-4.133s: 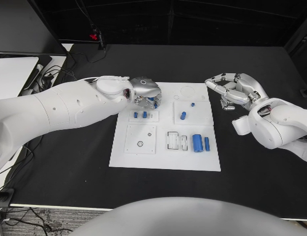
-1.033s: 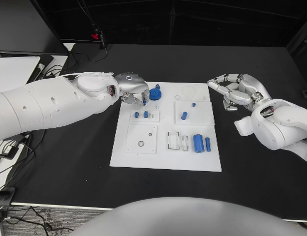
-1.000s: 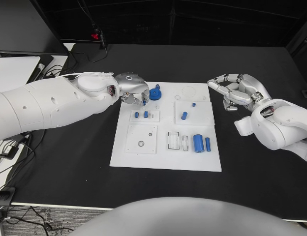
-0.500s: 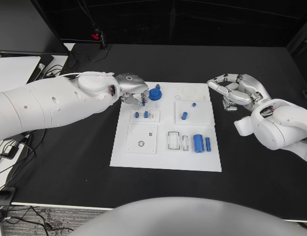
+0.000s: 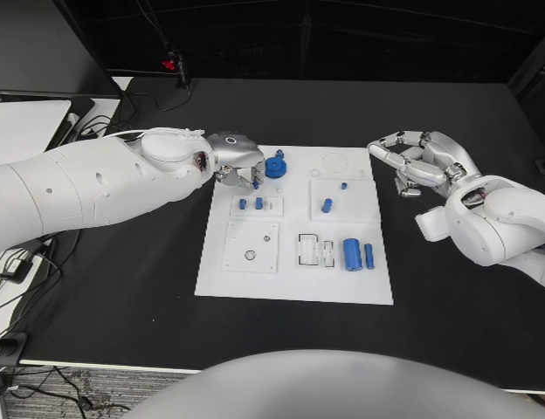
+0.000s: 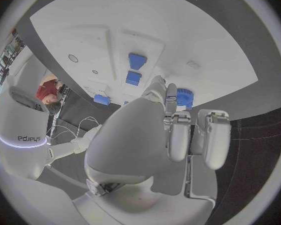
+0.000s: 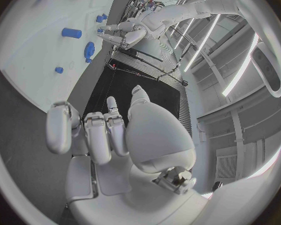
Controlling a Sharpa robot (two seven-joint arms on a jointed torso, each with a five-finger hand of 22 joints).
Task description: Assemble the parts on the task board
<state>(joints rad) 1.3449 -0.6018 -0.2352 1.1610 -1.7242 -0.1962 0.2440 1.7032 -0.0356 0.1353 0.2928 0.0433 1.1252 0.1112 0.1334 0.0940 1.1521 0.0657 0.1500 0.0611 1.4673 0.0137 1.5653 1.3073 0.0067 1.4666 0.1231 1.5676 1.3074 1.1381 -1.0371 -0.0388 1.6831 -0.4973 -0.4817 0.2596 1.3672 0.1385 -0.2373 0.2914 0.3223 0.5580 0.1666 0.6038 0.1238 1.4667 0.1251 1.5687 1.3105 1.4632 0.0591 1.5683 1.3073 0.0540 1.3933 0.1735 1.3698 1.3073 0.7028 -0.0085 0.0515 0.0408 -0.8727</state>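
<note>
The white task board lies mid-table. My left hand hovers over its far left corner, fingertips just beside a blue round part with a knob on top; the same round part sits just past the fingertips in the left wrist view. Two small blue pieces stand in a block below it. One blue piece and a tiny blue pin sit on the right block. Two blue cylinders lie near the board's right edge. My right hand is off the board's right side, fingers curled in, holding nothing.
A white plate with a small ring and a slotted frame sit on the board's near half. A round recess is at the far edge. Cables and a white table lie at the far left. Black tabletop surrounds the board.
Since four seconds ago my left hand has drawn back towards the board's far left corner, and the blue round part has come out from under it. Over the last second nothing has visibly moved.
</note>
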